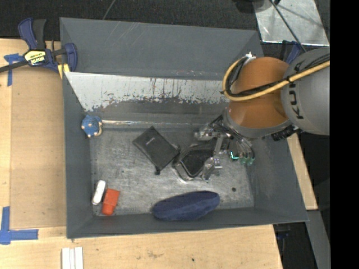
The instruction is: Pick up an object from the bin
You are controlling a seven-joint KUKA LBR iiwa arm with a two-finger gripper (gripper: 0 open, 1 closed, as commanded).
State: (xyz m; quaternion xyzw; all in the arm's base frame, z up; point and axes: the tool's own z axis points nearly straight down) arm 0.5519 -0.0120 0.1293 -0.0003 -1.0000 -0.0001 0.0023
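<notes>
Black glossy flat gadget (192,162) at three o'clock of bin (168,55) floor, beneath gripper (210,162). Likely light, stiff, slick; best pinched across narrow sides. Clenched or released: cannot tell.

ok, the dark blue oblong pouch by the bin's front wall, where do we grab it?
Take the dark blue pouch across its narrow width, mid-length, from straight above. It lies flat, long axis along the front wall, and looks soft and rounded; room on the wall side looks tight.
</notes>
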